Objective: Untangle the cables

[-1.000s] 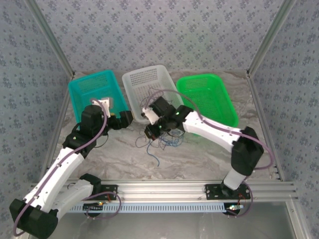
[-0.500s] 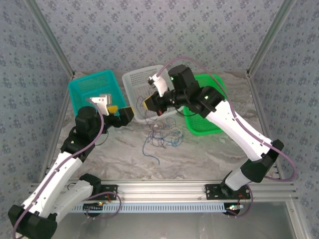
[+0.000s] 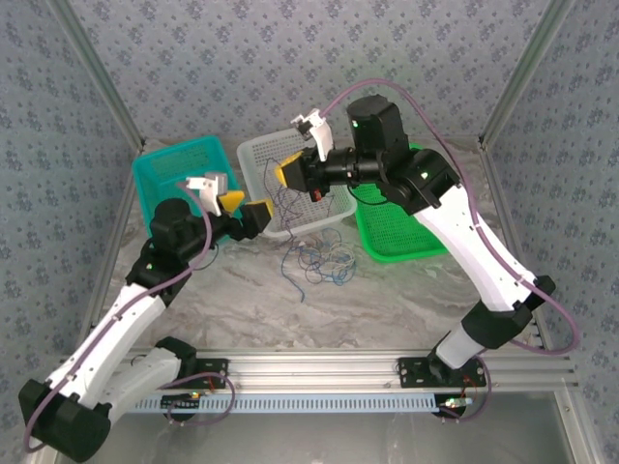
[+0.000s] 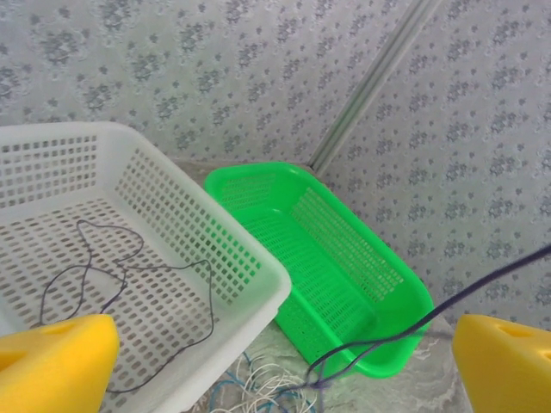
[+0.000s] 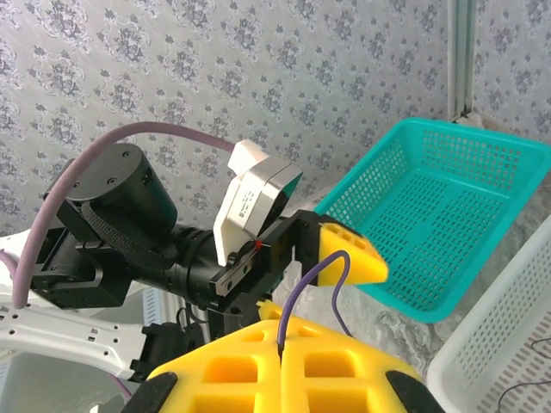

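A tangle of blue, cream and dark cables (image 3: 319, 259) lies on the table in front of the white basket (image 3: 259, 155). My right gripper (image 3: 282, 176) hangs raised over that basket's front. Its yellow fingers are shut on a purple cable (image 5: 314, 280), pinched at the seam of the right gripper (image 5: 280, 348). That purple cable (image 4: 482, 288) hangs slack down to the cream and blue loops (image 4: 258, 387). My left gripper (image 3: 244, 208) is open just left of it, and the left gripper (image 4: 280, 370) holds nothing. A thin dark cable (image 4: 212, 305) lies inside the white basket (image 4: 258, 284).
A teal basket (image 3: 179, 179) stands at the back left and a green basket (image 3: 401, 193) at the back right, the latter partly under the right arm. The green basket (image 4: 344, 258) sits close beside the white one. Frame posts and patterned walls close in the table.
The right gripper has risen from the tangle on the table and moved back over the white basket, drawing the purple cable up. The left gripper has lifted slightly and stays open.
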Motion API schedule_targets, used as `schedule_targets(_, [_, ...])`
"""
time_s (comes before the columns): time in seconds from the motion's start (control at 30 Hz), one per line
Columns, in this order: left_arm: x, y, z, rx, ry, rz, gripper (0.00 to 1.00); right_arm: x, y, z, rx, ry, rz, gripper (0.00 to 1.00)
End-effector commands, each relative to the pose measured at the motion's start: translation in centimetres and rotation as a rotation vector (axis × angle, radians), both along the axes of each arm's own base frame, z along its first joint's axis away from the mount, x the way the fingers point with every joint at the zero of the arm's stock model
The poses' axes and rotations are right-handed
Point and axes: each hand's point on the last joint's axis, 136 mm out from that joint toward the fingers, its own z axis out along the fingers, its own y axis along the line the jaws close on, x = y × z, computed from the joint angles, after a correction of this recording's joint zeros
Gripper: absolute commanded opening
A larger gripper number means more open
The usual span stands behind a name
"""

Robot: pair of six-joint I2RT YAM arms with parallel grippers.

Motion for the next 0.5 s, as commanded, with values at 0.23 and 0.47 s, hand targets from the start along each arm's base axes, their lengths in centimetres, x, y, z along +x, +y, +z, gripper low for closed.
schedule_targets(0.23, [1.4,-4.4,1.9,0.030,-0.055,-0.091,0.86,-0.6,0.3,0.6,0.039,0.050,0.034,0.00])
schedule_targets(0.47, [3.5,-3.5,0.2,0.014,-0.011,0.037,0.82,-1.1,0.3,1.5,0.079,0.050,0.049,0.00])
